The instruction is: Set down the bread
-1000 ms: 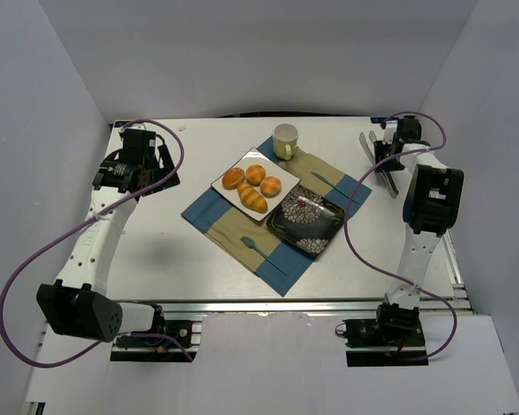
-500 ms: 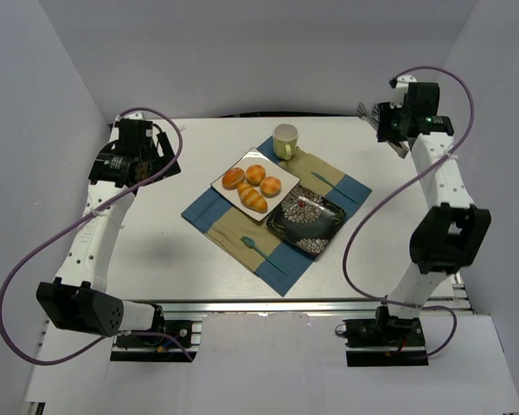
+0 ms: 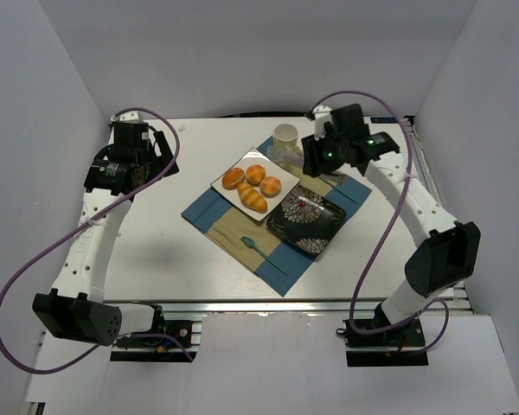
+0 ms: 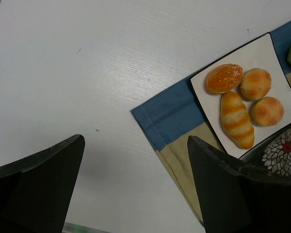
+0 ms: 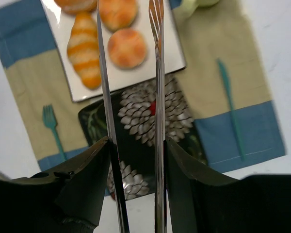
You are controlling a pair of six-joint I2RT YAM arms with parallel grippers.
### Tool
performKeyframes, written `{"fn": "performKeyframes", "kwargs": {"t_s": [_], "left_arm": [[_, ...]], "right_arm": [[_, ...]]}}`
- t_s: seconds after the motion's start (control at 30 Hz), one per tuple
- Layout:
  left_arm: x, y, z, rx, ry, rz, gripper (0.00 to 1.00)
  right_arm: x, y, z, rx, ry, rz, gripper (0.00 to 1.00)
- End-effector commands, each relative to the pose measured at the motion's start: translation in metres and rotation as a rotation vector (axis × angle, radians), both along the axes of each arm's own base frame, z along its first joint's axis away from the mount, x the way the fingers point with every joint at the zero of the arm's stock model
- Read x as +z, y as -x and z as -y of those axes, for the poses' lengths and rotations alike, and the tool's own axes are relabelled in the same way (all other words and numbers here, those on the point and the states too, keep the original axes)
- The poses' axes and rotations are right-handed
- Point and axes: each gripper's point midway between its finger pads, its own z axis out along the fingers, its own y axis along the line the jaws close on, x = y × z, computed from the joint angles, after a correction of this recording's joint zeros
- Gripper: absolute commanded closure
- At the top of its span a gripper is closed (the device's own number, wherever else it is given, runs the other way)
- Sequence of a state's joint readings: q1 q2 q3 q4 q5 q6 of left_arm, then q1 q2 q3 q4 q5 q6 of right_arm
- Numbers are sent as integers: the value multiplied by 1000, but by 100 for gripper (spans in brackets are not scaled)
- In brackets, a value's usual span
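Three round golden buns (image 3: 255, 174) and a striped long roll (image 3: 253, 198) lie on a white square plate (image 3: 227, 186). In the left wrist view the buns (image 4: 255, 83) lie at the upper right. In the right wrist view they (image 5: 127, 47) lie at the top. My right gripper (image 3: 318, 156) (image 5: 136, 145) is shut on metal tongs (image 5: 158, 73). The tong arms reach over the white plate (image 5: 136, 77), apart and holding nothing. My left gripper (image 3: 143, 164) (image 4: 136, 145) is open and empty above bare table, left of the placemat.
A black floral plate (image 3: 305, 220) sits on the blue and tan placemat (image 3: 209, 212) right of the white plate. A pale green cup (image 3: 285, 140) stands behind them. A teal fork (image 3: 261, 253) and a teal knife (image 5: 228, 97) lie on the mat.
My right arm has swung from the far right corner in to the middle, bringing the tongs over the plates. My left gripper has shifted slightly back and left.
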State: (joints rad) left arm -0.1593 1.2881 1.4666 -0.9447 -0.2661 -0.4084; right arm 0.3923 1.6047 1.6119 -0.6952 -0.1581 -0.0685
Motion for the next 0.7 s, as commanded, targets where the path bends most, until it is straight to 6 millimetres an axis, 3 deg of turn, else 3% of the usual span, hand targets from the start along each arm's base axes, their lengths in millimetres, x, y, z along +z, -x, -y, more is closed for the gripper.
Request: {"fn": "performKeyframes", "kwargs": {"t_s": [0.0,0.27,0.67], "left_arm": [[18,7,-3,10,-1,65,2],[17,12,-6,12,-14,60,2],[14,17,-8,13,-27,46,2]], "right_arm": [[-10,13,-15,10,15,-31,48],[-56,26,-24,68,98,-122,45],[-108,23,-33,87,175,-183,41]]}}
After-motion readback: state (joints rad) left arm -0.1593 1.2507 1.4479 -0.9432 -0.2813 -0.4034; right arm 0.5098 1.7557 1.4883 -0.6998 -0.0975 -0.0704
